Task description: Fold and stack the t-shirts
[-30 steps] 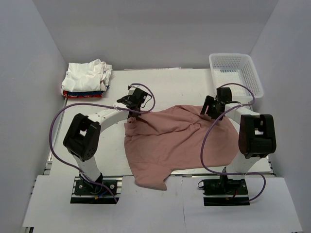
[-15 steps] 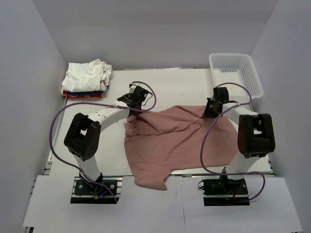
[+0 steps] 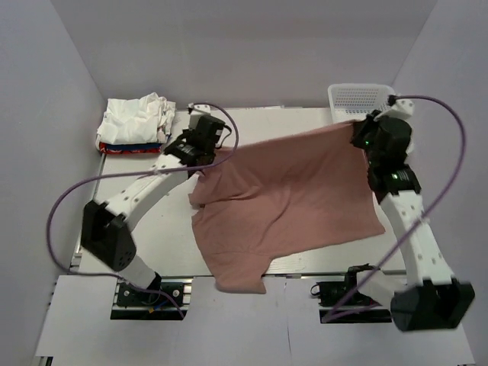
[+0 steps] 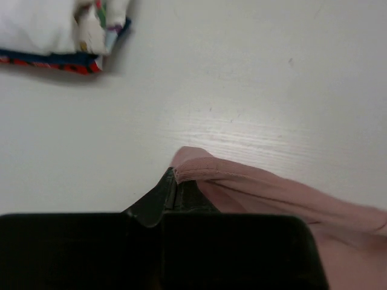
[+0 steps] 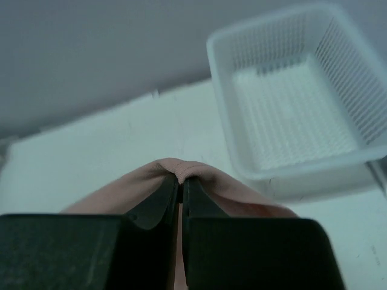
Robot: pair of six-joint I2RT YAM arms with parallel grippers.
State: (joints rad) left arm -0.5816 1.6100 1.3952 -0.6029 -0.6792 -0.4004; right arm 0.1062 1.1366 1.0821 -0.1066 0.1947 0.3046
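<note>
With left claw [image 4: 174,178] and right claw [image 5: 181,181] clamped on pink t-shirt [image 3: 290,194] beside basket [image 3: 362,95]: soft, limp; probably best gripped at hem.

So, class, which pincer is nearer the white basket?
Right. The right pincer holds the pink shirt beside the basket; the left pincer grips it far off, nearer the folded stack.

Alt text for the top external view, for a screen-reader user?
A pink t-shirt hangs spread between the left gripper and right gripper, each pinching its far edge. A stack of folded shirts sits far left on the table, a white basket far right.
</note>
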